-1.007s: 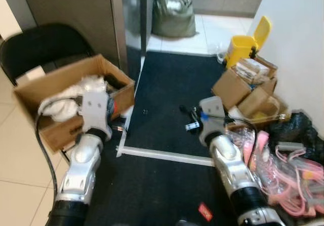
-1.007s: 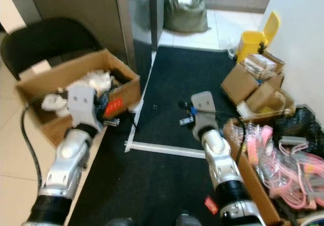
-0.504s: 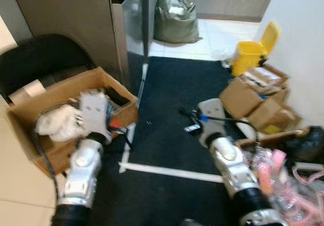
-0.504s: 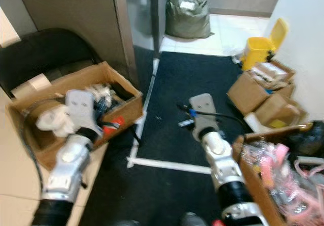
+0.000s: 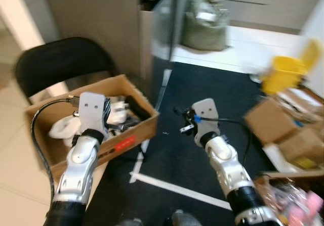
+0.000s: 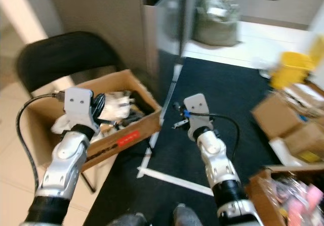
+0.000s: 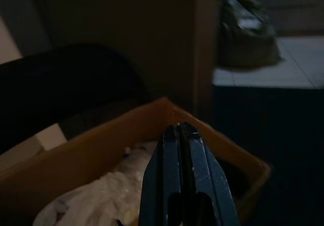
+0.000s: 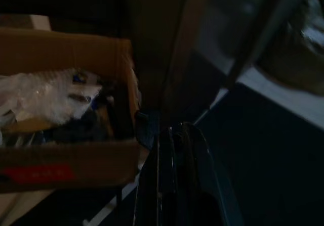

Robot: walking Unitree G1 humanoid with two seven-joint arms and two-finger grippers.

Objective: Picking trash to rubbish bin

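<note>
the view has swung left: the cardboard box (image 5: 101, 130) sits nearer centre. left gripper (image 7: 183, 135) and right gripper (image 8: 174, 135) both stay pressed together, empty.

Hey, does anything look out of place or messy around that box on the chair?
Yes. The open brown cardboard box sits askew on the black folding chair, one corner overhanging the seat's edge. White crumpled plastic wrapping is heaped inside. Both hands hover nearby with fingers shut.

A black folding chair (image 5: 61, 64) stands on pale beige floor tiles (image 5: 15, 150) against a grey-brown cabinet wall (image 5: 96, 18). A dark carpet mat (image 5: 212, 94) crossed by a white tape line (image 5: 177, 190) meets white tiles (image 5: 243, 41) beyond.
</note>
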